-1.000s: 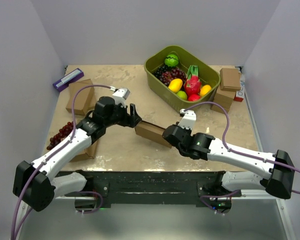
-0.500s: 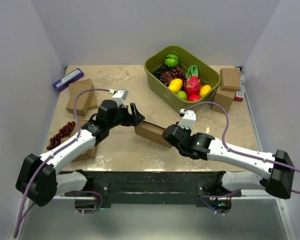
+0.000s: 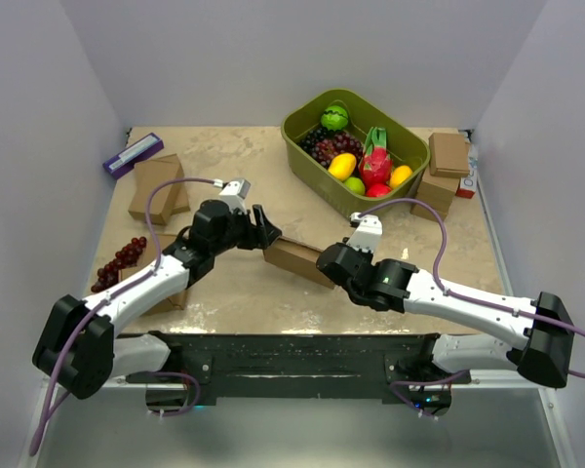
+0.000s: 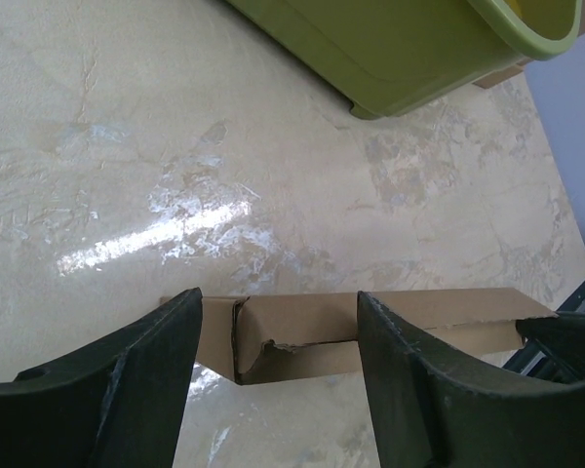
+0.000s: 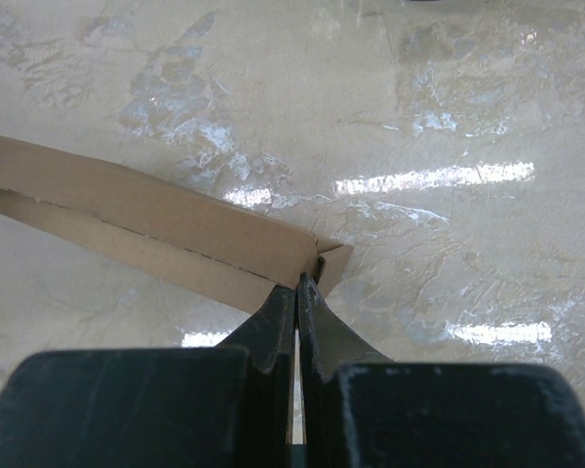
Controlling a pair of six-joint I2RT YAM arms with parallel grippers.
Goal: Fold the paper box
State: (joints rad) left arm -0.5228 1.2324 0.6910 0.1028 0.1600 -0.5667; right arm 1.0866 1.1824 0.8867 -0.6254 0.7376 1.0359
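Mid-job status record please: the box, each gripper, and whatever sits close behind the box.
paper box: folded into a narrow long shape, held up above the table between the arms
left gripper: open, fingers on either side of the box's end; cannot tell if they touch it
right gripper: shut, pinching a thin edge at the box's other end
behind: green tub, apart from the box
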